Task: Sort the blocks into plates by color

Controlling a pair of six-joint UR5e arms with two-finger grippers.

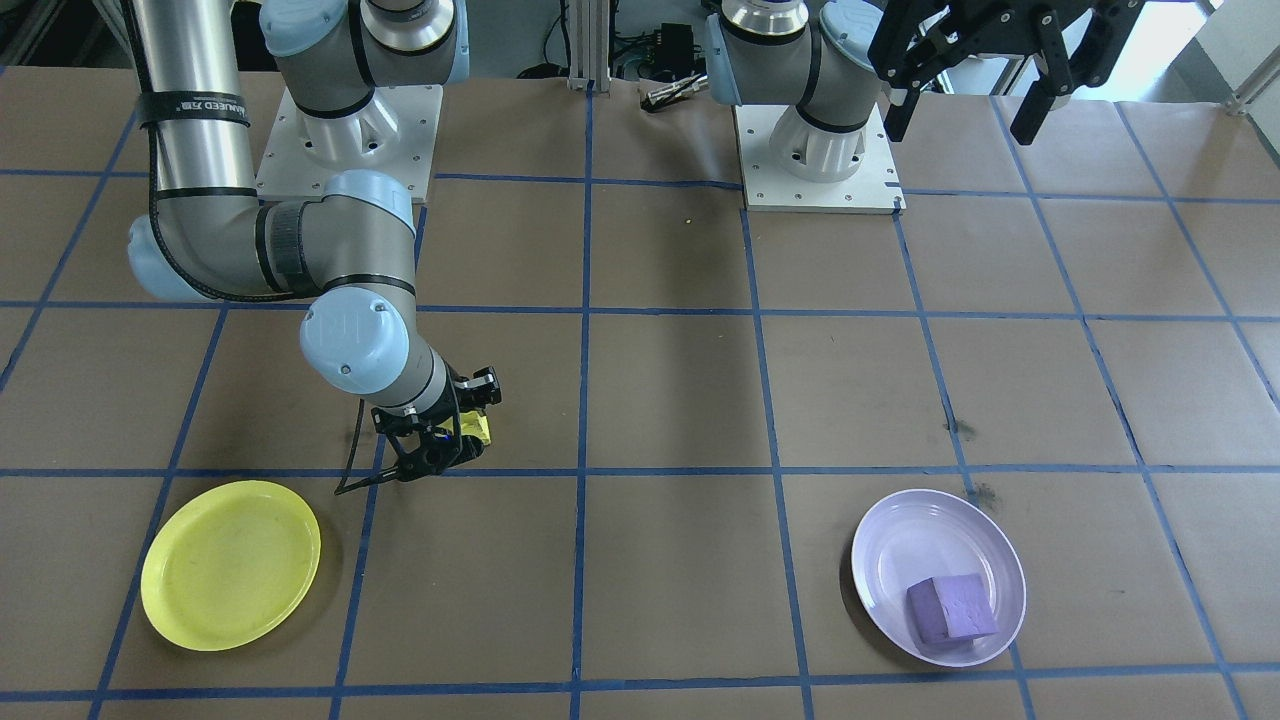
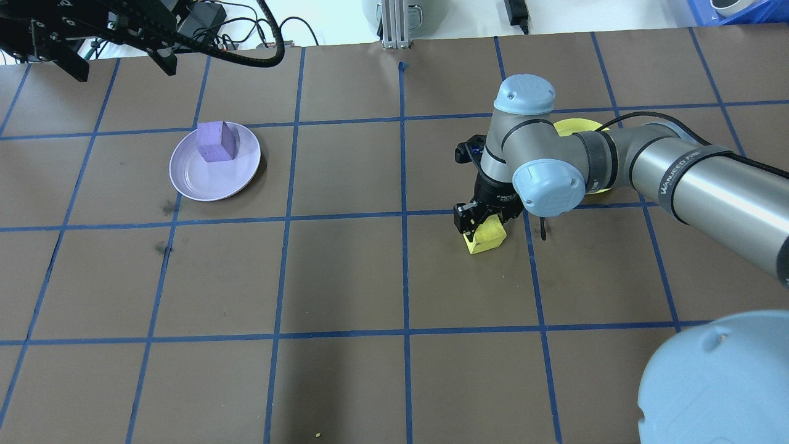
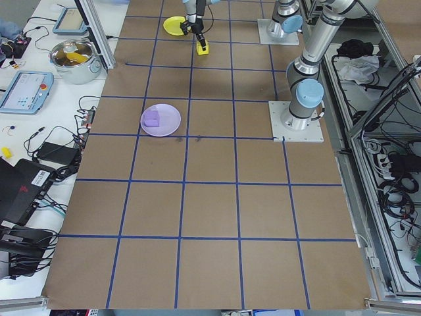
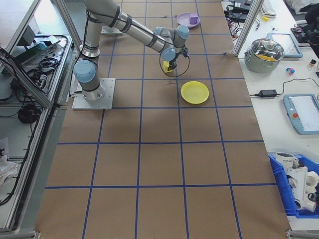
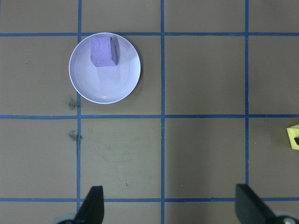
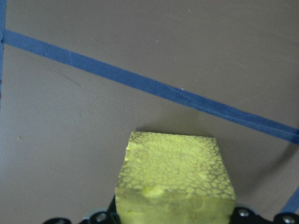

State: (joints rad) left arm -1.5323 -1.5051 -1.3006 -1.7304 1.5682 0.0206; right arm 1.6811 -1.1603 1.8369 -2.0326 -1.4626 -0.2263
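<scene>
Two blocks, two plates | purple block (image 2: pixel 216 142) lies in lavender plate (image 2: pixel 191 179) | right gripper (image 2: pixel 482 223) clenched on yellow block (image 2: pixel 487 237), low over the desk (image 2: pixel 345 277), near yellow plate (image 1: pixel 230 563) but apart from it | left gripper (image 5: pixel 170 210) raised at the desk's far edge, fingers spread wide, holding nothing

Purple block (image 1: pixel 952 606), lavender plate (image 1: pixel 885 560); yellow block (image 2: pixel 487 236), yellow plate (image 1: pixel 230 563).
</scene>
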